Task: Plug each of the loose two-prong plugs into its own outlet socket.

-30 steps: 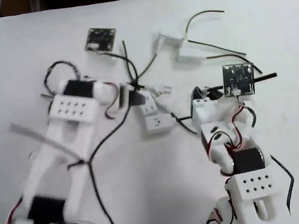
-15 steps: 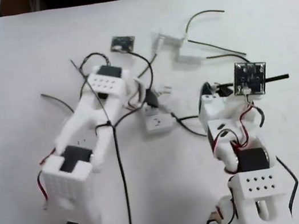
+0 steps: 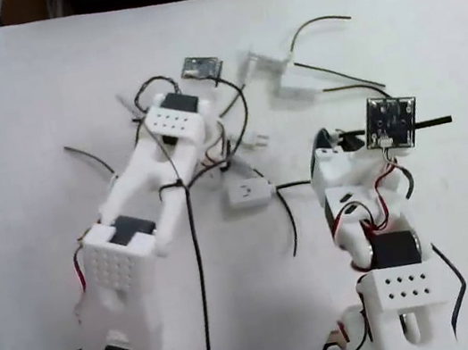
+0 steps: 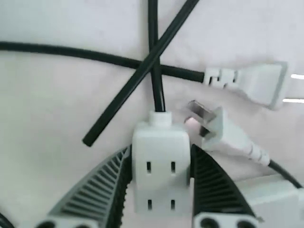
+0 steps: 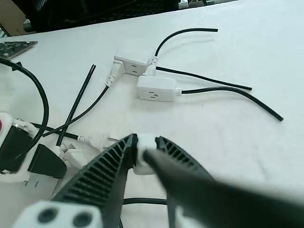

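Observation:
My left gripper [image 4: 160, 153] stands with one dark finger on each side of a white outlet block [image 4: 159, 175], pressed against it. Just past that block lie a loose white plug [image 4: 216, 128] and a second plug [image 4: 259, 84], prongs bare. From above, the left gripper [image 3: 220, 157] sits mid-table, next to another outlet block [image 3: 248, 192] and a loose plug [image 3: 255, 142]. My right gripper [image 5: 142, 159] is shut on a small white plug [image 5: 144, 145]; it sits right of centre [image 3: 321, 152].
Two more white outlet blocks [image 5: 130, 66] [image 5: 156, 90] with black cords lie farther back, also seen from above [image 3: 265, 65] [image 3: 290, 83]. Loose black cords [image 3: 289, 220] cross the middle. A small circuit board [image 3: 201, 67] is mounted on the left arm.
The left arm swung right and forward to the centre, and its gripper came down around the outlet block. The right arm shifted slightly right, then held still.

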Robot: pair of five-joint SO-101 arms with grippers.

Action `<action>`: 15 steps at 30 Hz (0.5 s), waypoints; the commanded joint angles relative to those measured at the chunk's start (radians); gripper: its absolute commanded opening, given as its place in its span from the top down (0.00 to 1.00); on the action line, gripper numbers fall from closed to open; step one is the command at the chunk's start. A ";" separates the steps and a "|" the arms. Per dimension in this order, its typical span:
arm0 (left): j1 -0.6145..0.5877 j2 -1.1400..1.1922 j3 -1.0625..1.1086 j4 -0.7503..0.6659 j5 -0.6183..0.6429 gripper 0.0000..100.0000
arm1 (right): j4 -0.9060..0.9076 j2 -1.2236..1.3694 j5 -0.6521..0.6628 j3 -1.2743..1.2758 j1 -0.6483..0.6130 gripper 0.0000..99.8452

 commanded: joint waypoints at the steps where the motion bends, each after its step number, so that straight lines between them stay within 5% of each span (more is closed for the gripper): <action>1: -0.012 -0.010 -0.038 0.057 -0.127 0.91 | -0.018 0.004 -0.008 -0.006 0.010 0.98; 15: -0.054 -0.071 -0.037 0.133 -0.680 0.88 | -0.018 0.004 -0.002 -0.006 0.007 0.98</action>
